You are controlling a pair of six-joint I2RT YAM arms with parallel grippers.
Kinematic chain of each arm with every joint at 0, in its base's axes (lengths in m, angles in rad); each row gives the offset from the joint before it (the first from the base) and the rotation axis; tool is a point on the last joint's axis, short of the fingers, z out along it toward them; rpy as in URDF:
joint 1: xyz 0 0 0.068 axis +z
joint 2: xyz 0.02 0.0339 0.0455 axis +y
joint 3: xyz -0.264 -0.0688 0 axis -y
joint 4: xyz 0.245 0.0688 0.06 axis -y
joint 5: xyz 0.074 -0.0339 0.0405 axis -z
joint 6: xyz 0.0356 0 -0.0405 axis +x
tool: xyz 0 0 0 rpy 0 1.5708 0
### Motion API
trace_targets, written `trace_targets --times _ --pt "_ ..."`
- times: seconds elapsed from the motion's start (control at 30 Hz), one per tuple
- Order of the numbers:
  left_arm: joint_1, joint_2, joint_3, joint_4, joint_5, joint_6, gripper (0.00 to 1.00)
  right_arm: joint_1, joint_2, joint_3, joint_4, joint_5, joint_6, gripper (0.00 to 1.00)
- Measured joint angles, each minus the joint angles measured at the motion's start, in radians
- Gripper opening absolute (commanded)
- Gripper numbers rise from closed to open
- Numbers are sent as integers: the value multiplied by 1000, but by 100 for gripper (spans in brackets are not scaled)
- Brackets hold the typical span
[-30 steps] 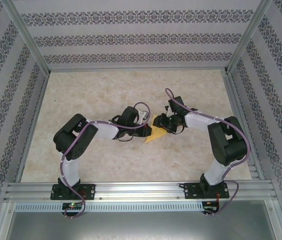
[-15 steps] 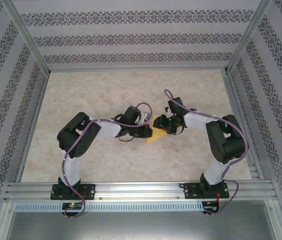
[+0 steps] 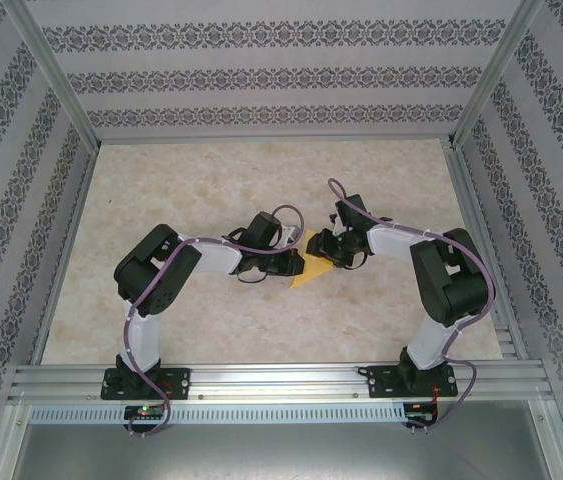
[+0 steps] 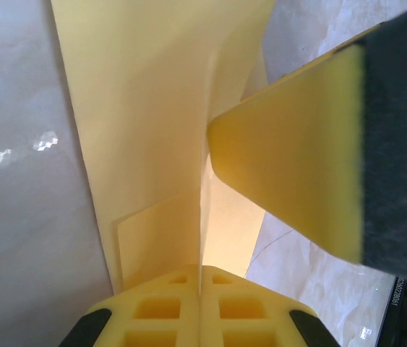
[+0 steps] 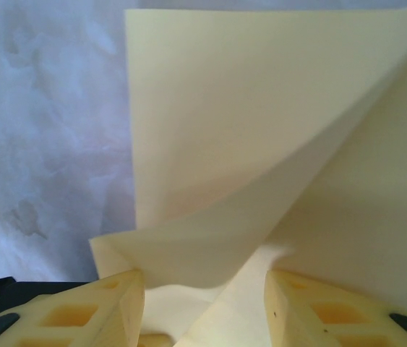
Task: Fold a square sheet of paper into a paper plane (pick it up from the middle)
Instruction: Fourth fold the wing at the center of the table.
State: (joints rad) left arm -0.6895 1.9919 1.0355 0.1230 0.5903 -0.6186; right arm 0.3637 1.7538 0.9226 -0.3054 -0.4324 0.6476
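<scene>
The paper [image 3: 306, 276] lies between left end effector [image 3: 294, 264] and right end effector [image 3: 324, 250].

This is a robotics lab test cell. An aluminium-profile frame [image 3: 56, 80] boxes in a marble-patterned tabletop [image 3: 211, 180], striped ornamental wallpaper [image 3: 261, 75] covers the walls, and the cabled left arm [image 3: 151, 290] and right arm [image 3: 446, 280] are bolted to a front rail [image 3: 281, 378].

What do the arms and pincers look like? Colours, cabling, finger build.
Left arm and right arm: white link shells, black joint housings, a purple cable looped along each. Left pincer and right pincer: pale yellow plastic fingers with rectangular lattice pockets, black at the outer base.
</scene>
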Motion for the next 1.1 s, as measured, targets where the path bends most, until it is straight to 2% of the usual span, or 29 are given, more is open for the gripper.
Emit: trace_targets --times 0.17,0.33,0.43,0.57,0.67,0.77,1.1 --pt "0 0 0 -3 0 0 12 0 14 18 -18 9 1 48" --pt "3 -7 2 -17 8 1 25 1 33 48 -55 19 5 48" --pt "15 -35 -5 -41 8 0 29 1 43 63 -76 23 7 48" --pt "42 -100 -27 -60 7 -1 28 1 52 78 -97 27 8 48" --pt "49 -127 -32 -56 15 -8 23 3 57 87 -110 28 8 48" --pt "48 -128 -42 -34 37 -21 19 3 58 90 -115 31 9 48" --pt "25 -96 -41 19 100 -38 16 9 67 106 -132 38 16 51"
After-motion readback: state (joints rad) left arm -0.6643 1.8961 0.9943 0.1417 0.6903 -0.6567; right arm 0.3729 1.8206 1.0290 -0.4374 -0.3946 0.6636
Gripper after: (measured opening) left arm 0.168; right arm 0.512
